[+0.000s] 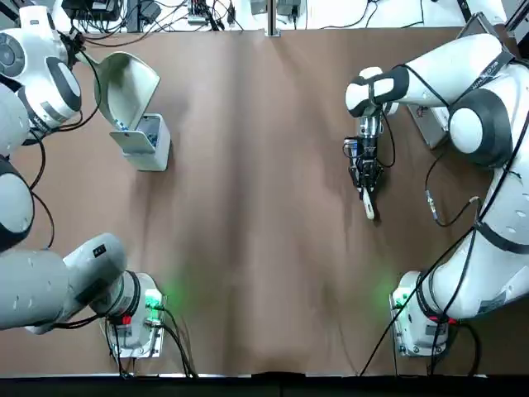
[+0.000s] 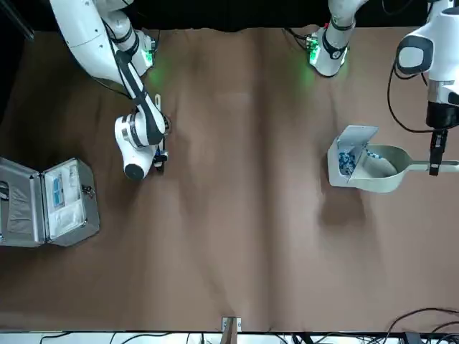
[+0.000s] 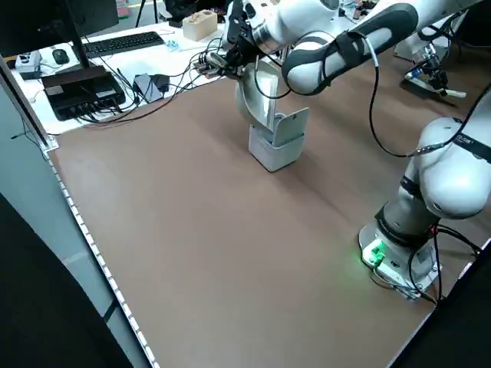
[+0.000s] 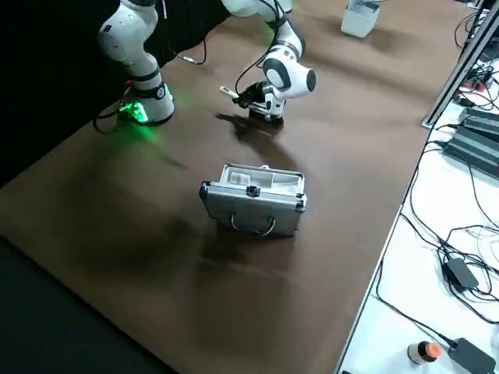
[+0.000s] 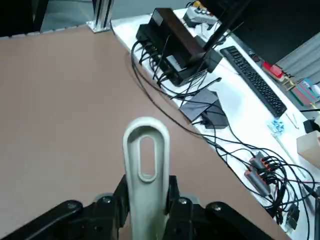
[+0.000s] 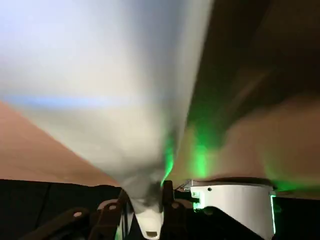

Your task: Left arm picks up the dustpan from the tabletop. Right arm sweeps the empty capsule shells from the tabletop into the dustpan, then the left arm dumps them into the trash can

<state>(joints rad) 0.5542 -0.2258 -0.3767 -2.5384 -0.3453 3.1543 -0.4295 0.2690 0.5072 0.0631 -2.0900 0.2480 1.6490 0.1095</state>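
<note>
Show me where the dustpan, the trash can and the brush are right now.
dustpan point(image 1: 128, 83), top view, on the inside of its pan.
trash can point(image 1: 150, 142), top view, on its box body.
brush point(image 1: 369, 203), top view, on the white part sticking out past the right gripper.

White cable-strewn desk point(image 3: 130, 57) beyond table.

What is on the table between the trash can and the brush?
Nothing: between the trash can and the brush the top view shows only bare tabletop.
</note>
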